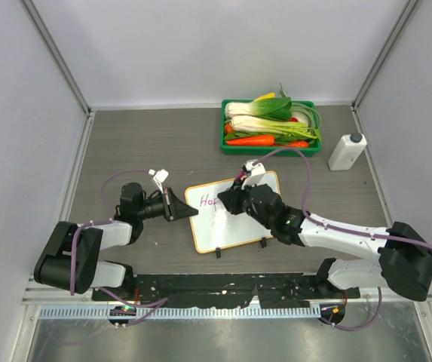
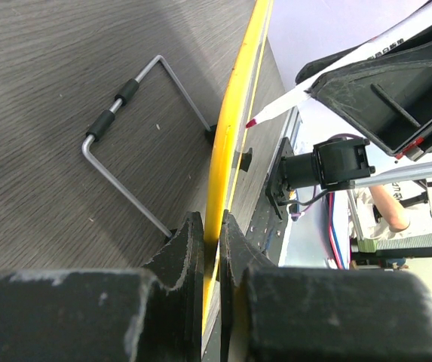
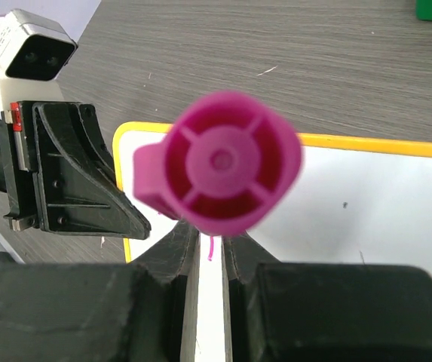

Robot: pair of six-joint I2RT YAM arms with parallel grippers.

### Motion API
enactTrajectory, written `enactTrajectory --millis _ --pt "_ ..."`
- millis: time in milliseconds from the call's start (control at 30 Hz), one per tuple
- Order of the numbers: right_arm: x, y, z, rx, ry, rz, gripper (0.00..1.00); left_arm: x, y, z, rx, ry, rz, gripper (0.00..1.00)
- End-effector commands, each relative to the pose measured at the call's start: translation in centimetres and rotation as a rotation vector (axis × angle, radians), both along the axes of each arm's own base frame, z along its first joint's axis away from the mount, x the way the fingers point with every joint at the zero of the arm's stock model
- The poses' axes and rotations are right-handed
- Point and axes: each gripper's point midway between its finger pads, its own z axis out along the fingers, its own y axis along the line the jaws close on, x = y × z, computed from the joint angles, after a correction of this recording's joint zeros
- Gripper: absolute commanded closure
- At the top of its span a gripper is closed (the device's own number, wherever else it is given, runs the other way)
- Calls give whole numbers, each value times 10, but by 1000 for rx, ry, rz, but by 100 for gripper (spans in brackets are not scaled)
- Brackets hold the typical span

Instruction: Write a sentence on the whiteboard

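Whiteboard (image 1: 240,226) is propped up near the middle of the grey table (image 1: 140,143), turned slightly askew, with its two black clip feet (image 1: 218,252) pointing toward the arm bases. At its left edge the left gripper (image 1: 192,213) is reaching in from the side. The left wrist view is showing its fingers (image 2: 189,249) pinched nearly together on the thin yellow-orange rim (image 2: 227,151), so the board's edge is sitting right between them. Beside that rim, a bent wire stand (image 2: 136,143) with two black sleeves is showing against the wood grain. The sentence (image 1: 206,201) is showing only as the pink letters "Hop" near the upper left corner, and the right gripper (image 1: 226,202) is hovering over the surface just to their right. Its jaws are gripping a marker (image 3: 223,162) tightly, with the magenta cap end facing the wrist camera and the pink tip (image 2: 251,122) pointing at the white surface; whether it is touching is unclear. A green tray (image 1: 268,150) of vegetables is standing just behind the board, and a white bottle (image 1: 347,151) is standing farther right
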Motion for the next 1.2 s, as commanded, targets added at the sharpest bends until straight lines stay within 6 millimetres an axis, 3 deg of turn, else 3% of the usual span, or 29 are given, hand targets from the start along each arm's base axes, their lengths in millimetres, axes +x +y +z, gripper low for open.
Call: enactTrajectory --millis 0,267,833,1167 --pt "3 -11 38 116 -71 -40 99 11 5 -12 51 16 63 100" --pt "11 -26 30 82 -65 -95 99 11 5 -12 53 12 65 100" --pt "15 -22 9 30 -18 -82 99 11 5 -12 54 15 62 100" --pt "19 -42 7 -33 -31 -157 99 11 5 -13 55 17 65 100"
